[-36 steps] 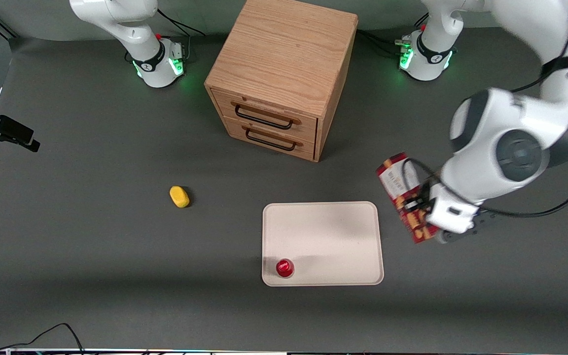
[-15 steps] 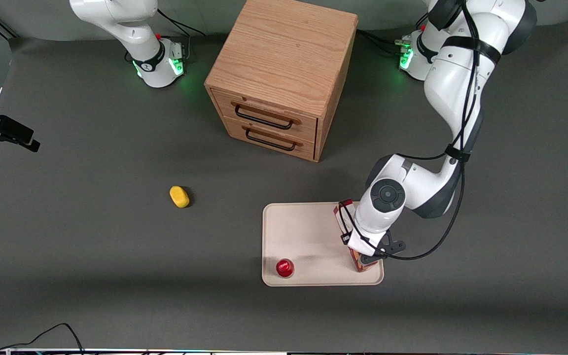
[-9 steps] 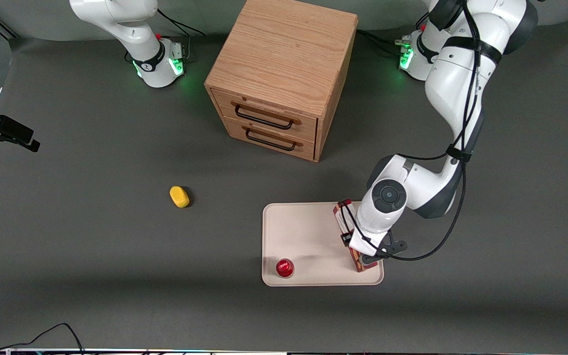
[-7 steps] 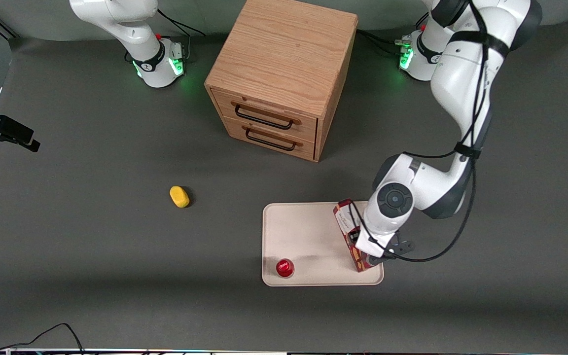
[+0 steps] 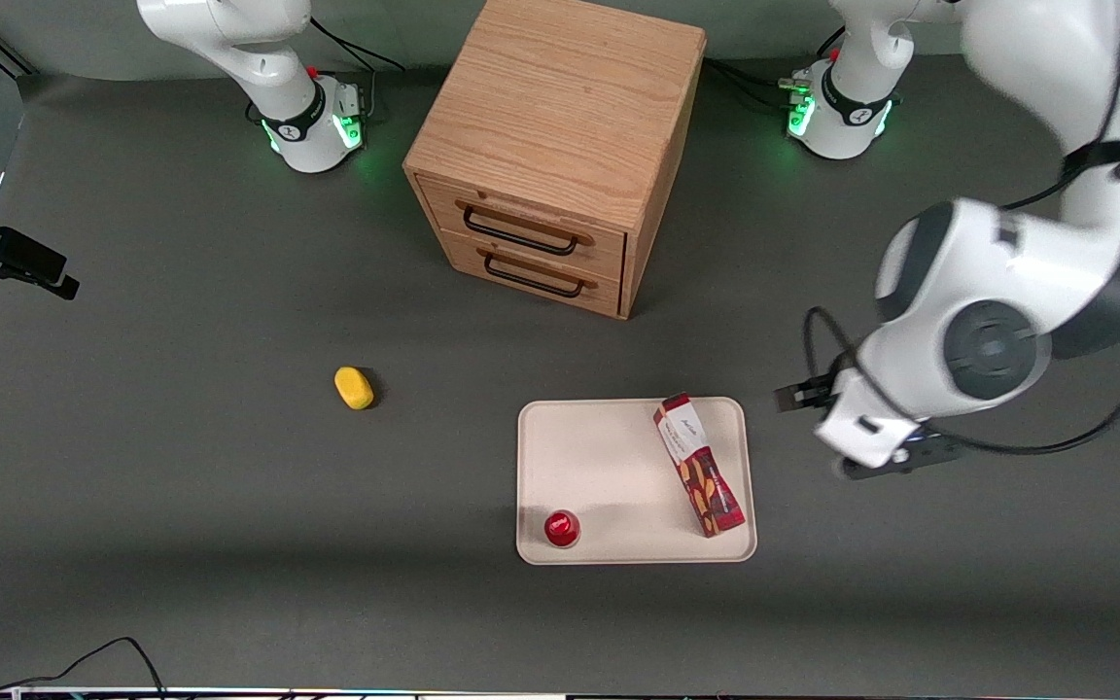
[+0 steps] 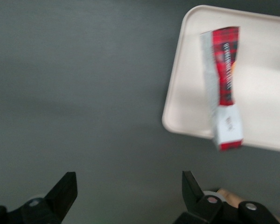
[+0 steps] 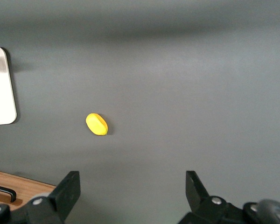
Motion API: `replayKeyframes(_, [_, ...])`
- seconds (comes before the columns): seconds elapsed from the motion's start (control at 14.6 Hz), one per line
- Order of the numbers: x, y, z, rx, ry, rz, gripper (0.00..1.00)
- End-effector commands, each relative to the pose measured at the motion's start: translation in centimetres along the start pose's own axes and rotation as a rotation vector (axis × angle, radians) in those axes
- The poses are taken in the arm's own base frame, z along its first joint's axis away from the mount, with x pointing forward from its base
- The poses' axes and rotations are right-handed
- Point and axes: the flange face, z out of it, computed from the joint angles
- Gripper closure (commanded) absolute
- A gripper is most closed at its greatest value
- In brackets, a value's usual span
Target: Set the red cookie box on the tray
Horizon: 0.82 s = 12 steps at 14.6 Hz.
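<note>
Gripper (image 6: pixel 129 193) now off box (image 5: pixel 700 465), open.

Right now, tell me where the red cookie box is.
The red cookie box lies flat on the tray, at its working-arm end, apart from the small red cap; the open gripper hovers off the tray.

We are taking the open jaws of the gripper (image 6: pixel 128 184), hanging over the dark grey table (image 5: pixel 181 486) just beside the tray (image 5: pixel 618 457), as our reference. A wooden cabinet (image 5: pixel 560 126) with two black-handled drawers is standing farther from the front camera than the jaws, toward the parked arm's end. A small round red cap (image 5: pixel 561 528) is sitting on the tray, nearer that camera than the jaws. A yellow lump (image 5: pixel 354 387) is lying about level with the jaws, well apart from them toward the parked arm's end. A black cable (image 5: pixel 113 656) is curling at the table's near edge, farthest from the jaws.
</note>
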Motion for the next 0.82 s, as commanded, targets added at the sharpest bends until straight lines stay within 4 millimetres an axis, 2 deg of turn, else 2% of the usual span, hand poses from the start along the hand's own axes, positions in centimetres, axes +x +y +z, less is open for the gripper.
replayKeyframes(0.0, [-3.1,-6.7,-1.0,-0.009,-0.010,0.043,0.00])
replayKeyframes(0.07, [-4.0,-9.3,-1.3,-0.013,0.016,0.061,0.00])
replayKeyframes(0.21, [-5.0,-16.0,-0.5,-0.028,0.061,0.137,0.00])
replayKeyframes(0.27, [-6.0,-18.4,-0.1,-0.032,0.084,0.157,0.00])
replayKeyframes(0.41, [-7.8,-20.3,-1.1,-0.001,0.115,0.166,0.00])
replayKeyframes(0.55, [-8.6,-21.6,-3.0,0.036,0.126,0.170,0.00])
replayKeyframes(0.75, [-9.2,-21.7,-5.7,0.036,0.118,0.165,0.00])
